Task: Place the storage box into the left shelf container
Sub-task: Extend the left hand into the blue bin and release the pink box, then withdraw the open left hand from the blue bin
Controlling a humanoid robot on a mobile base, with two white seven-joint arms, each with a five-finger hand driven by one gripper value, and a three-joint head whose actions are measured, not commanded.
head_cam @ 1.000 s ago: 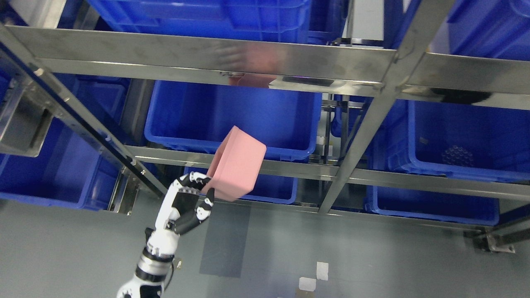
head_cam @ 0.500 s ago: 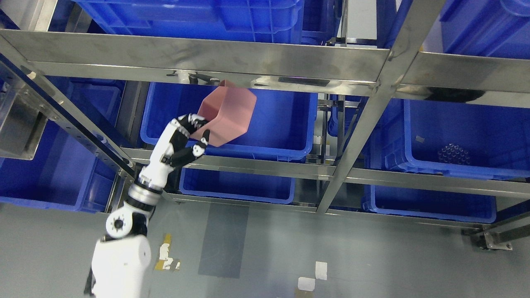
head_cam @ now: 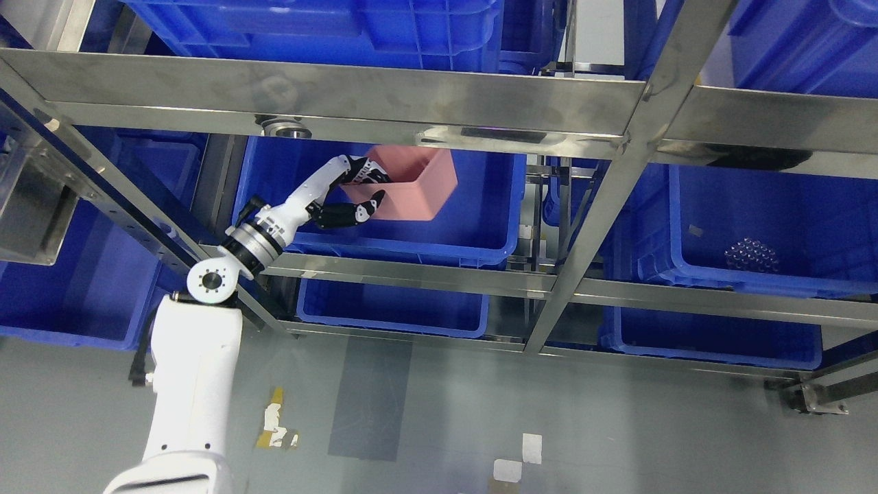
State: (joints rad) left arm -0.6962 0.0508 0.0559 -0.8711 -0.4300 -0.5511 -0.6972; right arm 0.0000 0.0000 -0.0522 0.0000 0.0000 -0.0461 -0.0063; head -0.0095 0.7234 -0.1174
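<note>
Here the left hand point(head_cam: 351, 195) is clamped on the pink storage box point(head_cam: 416, 185), holding it inside the blue container point(head_cam: 480, 233) just under the steel shelf rail point(head_cam: 357, 130); lifting risks striking that rail; an early release could tip the box.

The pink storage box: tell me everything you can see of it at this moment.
The pink storage box is a plain, matte, plastic-looking open bin with smooth walls and no lid. It sits roughly level with its opening up, inside the mouth of the blue shelf container; the steel shelf beam is just above its top edge. The left robot hand grips its front wall near the left corner, fingers over the rim and thumb outside. Whether its base touches the container cannot be told.
</note>
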